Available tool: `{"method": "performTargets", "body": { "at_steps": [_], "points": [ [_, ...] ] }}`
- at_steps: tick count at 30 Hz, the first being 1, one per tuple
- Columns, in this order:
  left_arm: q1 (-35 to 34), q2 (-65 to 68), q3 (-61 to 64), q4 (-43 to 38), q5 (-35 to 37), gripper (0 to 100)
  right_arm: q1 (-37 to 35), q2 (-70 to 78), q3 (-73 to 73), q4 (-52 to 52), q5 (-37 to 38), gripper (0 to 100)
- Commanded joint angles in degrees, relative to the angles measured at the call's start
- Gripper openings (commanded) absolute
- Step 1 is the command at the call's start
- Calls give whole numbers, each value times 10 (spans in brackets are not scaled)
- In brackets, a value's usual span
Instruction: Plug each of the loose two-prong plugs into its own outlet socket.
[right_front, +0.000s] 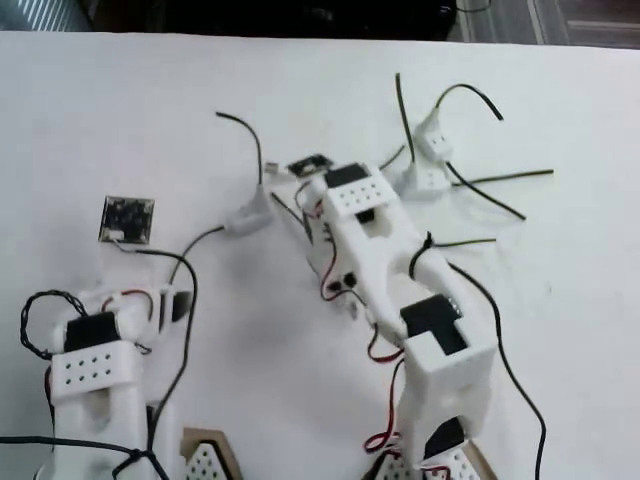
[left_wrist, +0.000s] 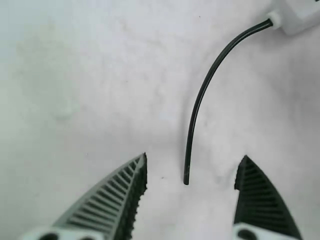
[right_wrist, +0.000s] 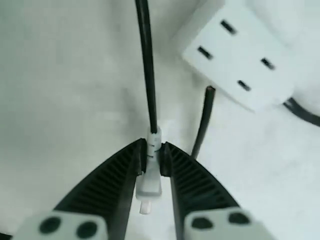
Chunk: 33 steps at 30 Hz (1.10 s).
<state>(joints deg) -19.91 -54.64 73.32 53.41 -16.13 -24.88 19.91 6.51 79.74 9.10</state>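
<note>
My right gripper (right_wrist: 153, 147) is shut on a small white two-prong plug (right_wrist: 149, 186), whose black cable (right_wrist: 146, 65) runs straight away from the fingers. A white outlet block (right_wrist: 240, 55) with several slots lies just beyond it and to one side. In the high view that block (right_front: 425, 180) sits beside the right arm's wrist (right_front: 355, 195). My left gripper (left_wrist: 195, 160) is open above the bare table, and the loose end of a black cable (left_wrist: 200, 100) lies between its fingers. That cable leads to a white outlet block, which is also the white block (right_front: 250, 215) left of the right arm.
A third white outlet piece (right_front: 435, 135) with black wires lies behind the outlet block. Another loose cable end (right_wrist: 205, 117) lies between the held plug and the block. A small circuit board (right_front: 128, 218) hangs over the table at the left. Loose wires spread to the right.
</note>
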Motion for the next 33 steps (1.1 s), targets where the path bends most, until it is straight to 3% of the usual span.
{"method": "performTargets", "body": {
  "at_steps": [1,7,20,23,33],
  "points": [
    [-4,-13,-17,-11,5,282,-8,-33,41,-38,24,23],
    [-3,-13,-17,-11,5,282,-9,-34,49,3,25,122],
    [-3,-13,-17,-11,5,282,-5,-33,49,38,22,90],
    [-3,-13,-17,-11,5,282,2,-35,47,33,22,16],
    [4,-13,-18,-11,5,282,37,-121,0,99,25,17]
  ]
}}
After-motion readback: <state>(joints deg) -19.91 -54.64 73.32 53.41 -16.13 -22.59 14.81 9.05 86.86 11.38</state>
